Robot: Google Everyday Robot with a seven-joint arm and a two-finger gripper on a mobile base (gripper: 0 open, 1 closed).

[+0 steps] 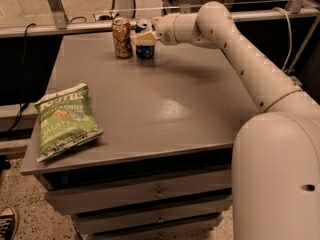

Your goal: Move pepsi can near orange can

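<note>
The orange can [121, 38] stands upright near the far edge of the grey table [165, 104], with pale swirly markings and a silver top. The pepsi can [145, 50] stands just to its right, dark blue with a silver top, a small gap between them. My gripper [144, 37] reaches in from the right at the end of the white arm [235, 44] and is opening around the pepsi can's upper half, hiding part of it. The can's base rests at or just above the tabletop.
A green chip bag [62, 120] lies at the table's front left. Drawers [150, 199] are under the tabletop. A metal rail and a cable [70, 25] run behind the far edge. A shoe [6, 223] shows at the bottom left floor.
</note>
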